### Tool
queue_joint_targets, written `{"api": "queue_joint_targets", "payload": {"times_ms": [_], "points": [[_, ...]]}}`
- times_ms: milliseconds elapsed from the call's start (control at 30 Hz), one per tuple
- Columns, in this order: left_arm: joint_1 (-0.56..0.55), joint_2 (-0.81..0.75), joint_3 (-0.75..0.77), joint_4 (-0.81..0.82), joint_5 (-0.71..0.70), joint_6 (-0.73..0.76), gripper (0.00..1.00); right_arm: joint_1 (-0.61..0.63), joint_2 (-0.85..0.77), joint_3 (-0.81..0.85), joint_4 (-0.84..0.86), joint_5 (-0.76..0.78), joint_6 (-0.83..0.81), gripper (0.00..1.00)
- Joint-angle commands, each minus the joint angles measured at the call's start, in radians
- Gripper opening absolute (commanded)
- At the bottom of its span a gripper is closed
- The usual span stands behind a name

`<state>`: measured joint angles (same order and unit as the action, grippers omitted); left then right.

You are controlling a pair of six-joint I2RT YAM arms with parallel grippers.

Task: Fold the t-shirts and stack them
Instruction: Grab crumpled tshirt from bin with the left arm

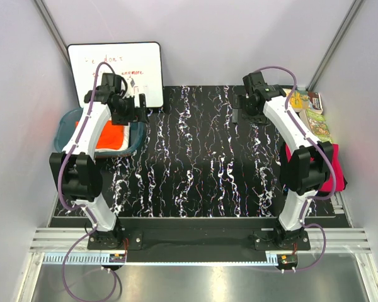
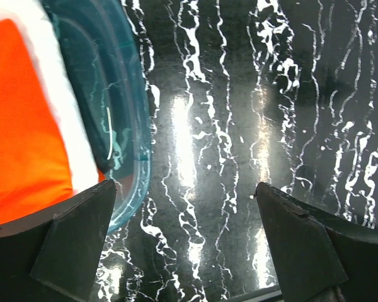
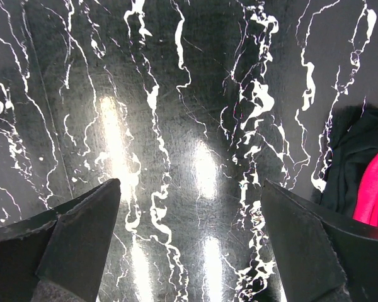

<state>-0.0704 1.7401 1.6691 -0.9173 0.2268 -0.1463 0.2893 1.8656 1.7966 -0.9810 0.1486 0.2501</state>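
Observation:
The orange t-shirt (image 1: 110, 137) lies folded in the teal tub (image 1: 68, 119) at the back left. In the left wrist view the orange t-shirt (image 2: 19, 119) shows with the cream-white t-shirt (image 2: 60, 107) along its edge. The magenta t-shirt (image 1: 331, 179) lies at the table's right edge, partly hidden behind the right arm; its edge shows in the right wrist view (image 3: 377, 189). My left gripper (image 1: 137, 108) hangs open and empty just right of the tub (image 2: 129, 126), over bare table (image 2: 186, 185). My right gripper (image 1: 244, 108) is open and empty over the back right of the table (image 3: 190, 182).
A whiteboard (image 1: 116, 69) leans on the back wall behind the tub. Colourful booklets (image 1: 312, 113) lie at the back right corner. Dark cloth (image 3: 349, 157) lies beside the magenta shirt. The black marbled tabletop (image 1: 195, 163) spans the middle.

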Motion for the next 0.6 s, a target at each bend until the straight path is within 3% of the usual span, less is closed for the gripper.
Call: {"api": "queue_joint_targets", "payload": {"times_ms": [0, 167, 367, 567], "points": [[0.006, -0.047, 0.003, 0.034, -0.125, 0.007, 0.99, 0.007, -0.049, -0.011, 0.024, 0.022, -0.005, 1.0], [0.061, 0.105, 0.108, -0.135, -0.419, -0.068, 0.99, 0.007, -0.04, -0.025, 0.022, 0.005, -0.006, 1.0], [0.193, 0.174, 0.175, -0.18, -0.437, -0.119, 0.99, 0.007, -0.025, -0.036, 0.012, -0.023, -0.018, 1.0], [0.342, 0.206, 0.176, -0.187, -0.351, -0.165, 0.99, 0.007, 0.012, -0.002, -0.004, -0.038, -0.025, 1.0]]}}
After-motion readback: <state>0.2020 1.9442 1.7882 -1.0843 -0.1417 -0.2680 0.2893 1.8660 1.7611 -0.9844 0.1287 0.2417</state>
